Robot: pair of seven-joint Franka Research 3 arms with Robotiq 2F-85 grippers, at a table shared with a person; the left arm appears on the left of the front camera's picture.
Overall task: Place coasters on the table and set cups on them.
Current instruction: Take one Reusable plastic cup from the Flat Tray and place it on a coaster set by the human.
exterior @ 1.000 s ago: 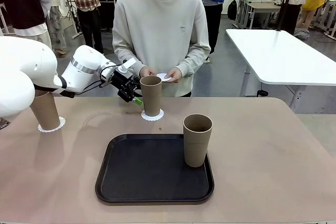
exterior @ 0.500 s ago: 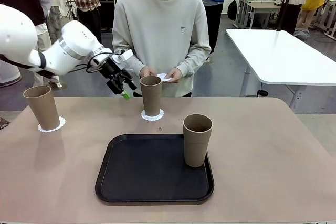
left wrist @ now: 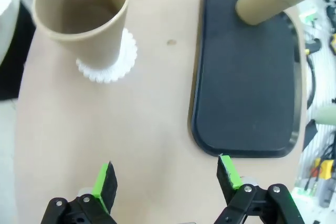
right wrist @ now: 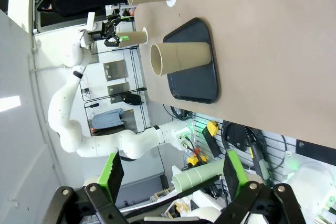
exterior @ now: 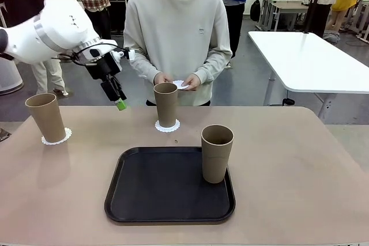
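Your left gripper (exterior: 119,102) hung above the far left of the table (exterior: 288,165), jaws wide apart and empty, between two cups. The left cup (exterior: 47,117) stood on a coaster (exterior: 56,137). The middle cup (exterior: 166,104) stood on a second coaster (exterior: 167,127) before the person. The third cup (exterior: 217,154) stood upright at the right side of the black tray (exterior: 161,188). The person's hands (exterior: 193,81) held a third coaster (exterior: 180,84). Your right gripper (right wrist: 173,170) was spread open, holding nothing.
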